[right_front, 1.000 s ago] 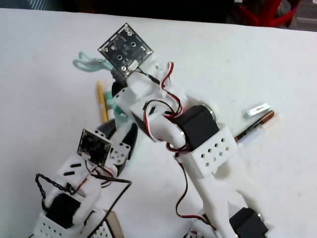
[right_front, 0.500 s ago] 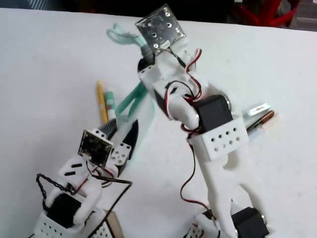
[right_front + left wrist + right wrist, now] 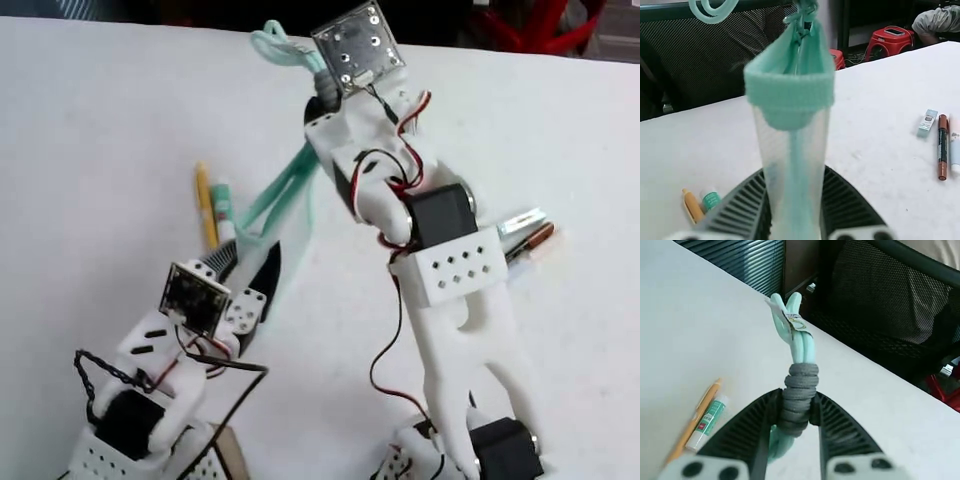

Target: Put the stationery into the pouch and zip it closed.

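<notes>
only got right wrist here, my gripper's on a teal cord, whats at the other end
observer: the cord runs to the pouch; the left gripper clamps the pouch's far end, so it's stretched between both arms
operator: any stationery besides the pencil and green tube
observer: yes, a brown pen and a small teal piece lie on the table beyond the right arm
operator: anything in the pouch yet
observer: nothing shows through its clear side in the left wrist view

Clear teal-trimmed pouch (image 3: 283, 187) stretched taut, yellow pencil (image 3: 205, 205) near it, brown pen (image 3: 535, 238) well apart
</notes>
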You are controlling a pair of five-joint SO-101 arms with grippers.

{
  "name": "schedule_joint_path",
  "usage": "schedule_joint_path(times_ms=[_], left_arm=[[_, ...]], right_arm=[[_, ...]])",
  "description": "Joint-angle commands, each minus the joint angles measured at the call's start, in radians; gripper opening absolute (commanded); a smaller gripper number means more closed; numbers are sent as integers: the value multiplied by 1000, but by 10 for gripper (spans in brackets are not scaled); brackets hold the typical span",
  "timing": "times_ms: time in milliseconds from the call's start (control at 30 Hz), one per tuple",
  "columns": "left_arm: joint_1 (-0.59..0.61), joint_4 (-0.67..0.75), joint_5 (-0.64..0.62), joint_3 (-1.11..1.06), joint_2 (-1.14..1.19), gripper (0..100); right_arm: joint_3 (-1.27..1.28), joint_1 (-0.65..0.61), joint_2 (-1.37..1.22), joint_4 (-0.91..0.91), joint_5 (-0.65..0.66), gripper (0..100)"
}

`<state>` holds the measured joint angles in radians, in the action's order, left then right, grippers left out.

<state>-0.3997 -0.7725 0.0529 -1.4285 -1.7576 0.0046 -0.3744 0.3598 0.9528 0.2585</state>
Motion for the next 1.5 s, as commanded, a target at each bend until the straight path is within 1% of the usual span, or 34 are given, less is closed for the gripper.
schedule_joint_path(times_ms=[0,200,367,700,733,800,867,933,1000,1100,1200,1333,1467], left_arm=[[2,0,6,-2,12,41],[2,0,6,-3,12,41],[2,0,6,-3,12,41],[2,0,6,-3,12,41],[2,0,6,-3,12,41],[7,3,6,-3,12,41],[8,6,6,-3,12,41],[8,6,6,-3,12,41],[8,6,6,-5,12,41],[10,11,6,-17,12,45],[10,60,8,-52,12,46],[10,101,8,-81,12,46],[12,97,0,-81,12,66]], right_arm=[[-12,48,21,-24,-5,19],[-14,50,21,-25,-2,19],[-6,87,19,-51,-6,19],[-6,73,28,-44,-8,22],[-6,74,30,-36,-23,28],[-14,76,31,-19,-103,86],[-15,82,31,-12,-173,193],[-15,82,31,-10,-176,291],[-15,85,36,-8,-158,327],[-11,88,93,2,-152,298],[-15,114,196,41,-158,272],[-5,166,341,54,-161,270],[6,217,384,47,-161,269]])
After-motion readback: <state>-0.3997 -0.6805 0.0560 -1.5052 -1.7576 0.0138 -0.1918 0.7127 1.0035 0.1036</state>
